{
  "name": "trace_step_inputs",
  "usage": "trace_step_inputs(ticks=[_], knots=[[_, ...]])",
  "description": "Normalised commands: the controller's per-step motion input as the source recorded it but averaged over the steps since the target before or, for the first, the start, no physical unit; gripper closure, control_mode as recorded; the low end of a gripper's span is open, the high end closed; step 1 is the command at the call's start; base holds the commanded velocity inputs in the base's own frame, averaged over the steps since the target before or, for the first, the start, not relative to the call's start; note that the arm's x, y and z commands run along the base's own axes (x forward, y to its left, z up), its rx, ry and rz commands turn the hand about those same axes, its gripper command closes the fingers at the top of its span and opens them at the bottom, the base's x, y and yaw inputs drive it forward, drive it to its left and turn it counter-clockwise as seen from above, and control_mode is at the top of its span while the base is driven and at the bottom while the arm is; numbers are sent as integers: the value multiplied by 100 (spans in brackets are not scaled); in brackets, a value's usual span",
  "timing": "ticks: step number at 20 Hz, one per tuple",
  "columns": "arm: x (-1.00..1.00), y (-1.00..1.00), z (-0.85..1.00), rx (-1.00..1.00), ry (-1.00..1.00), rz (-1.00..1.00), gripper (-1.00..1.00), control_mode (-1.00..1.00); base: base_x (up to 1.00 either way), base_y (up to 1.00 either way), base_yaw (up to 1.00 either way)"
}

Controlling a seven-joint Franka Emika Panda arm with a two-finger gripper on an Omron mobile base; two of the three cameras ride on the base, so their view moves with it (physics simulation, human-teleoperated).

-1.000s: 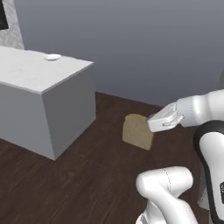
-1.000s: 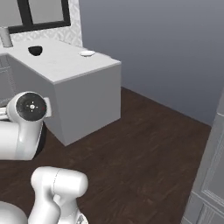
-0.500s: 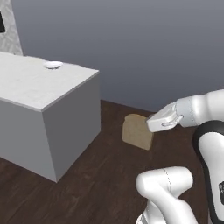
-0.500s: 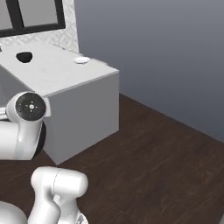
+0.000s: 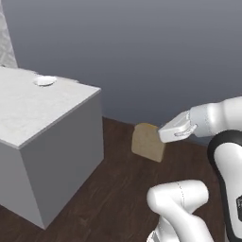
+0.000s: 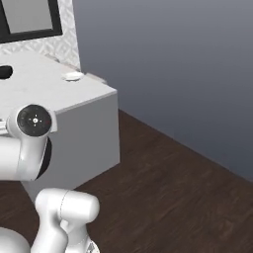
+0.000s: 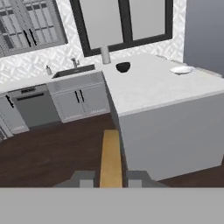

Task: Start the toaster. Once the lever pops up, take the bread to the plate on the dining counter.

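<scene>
Currently, carriage: the bread (image 5: 148,142) is pinched edge-on between the fingers of the gripper (image 5: 163,137), held upright in the air above the dark wood floor (image 5: 113,189).
Gripper state: pressed together on the bread; in the hand view the slice (image 7: 110,158) is seen standing between the two fingertips (image 7: 87,178).
Change noted: against the earlier pictures, the whole scene is shifted in both base views, so the base is judged to have driven and turned; the bread and arm are unchanged in their own pose.
Dining counter: the dining counter (image 5: 61,151) is now seen larger and nearer at the left of the left base view, its corner well apart from the bread.
Plate: the plate (image 5: 45,81) is seen on the far part of the counter top, near the edge toward the grey wall (image 5: 151,56); also seen in the right base view (image 6: 74,76) and the hand view (image 7: 181,69).
Other item: a dark bowl (image 7: 123,67) is seen farther along the counter.
Task standing: toaster step is judged done, since the bread is in hand; transport is under way, placement not yet made.
Meaning: further approach is judged necessary before the plate can be reached.
</scene>
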Motion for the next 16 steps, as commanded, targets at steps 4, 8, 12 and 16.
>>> trace_step_inputs(ticks=[4, 8, 12, 16], knots=[[0, 0, 0, 0, 0, 0, 100, 100, 100, -36, 9], [0, 0, 0, 0, 0, 0, 100, 100, 100, -33, 10], [0, 0, 0, 0, 0, 0, 100, 100, 100, -28, 14], [0, 0, 0, 0, 0, 0, 100, 100, 100, -26, 22]])
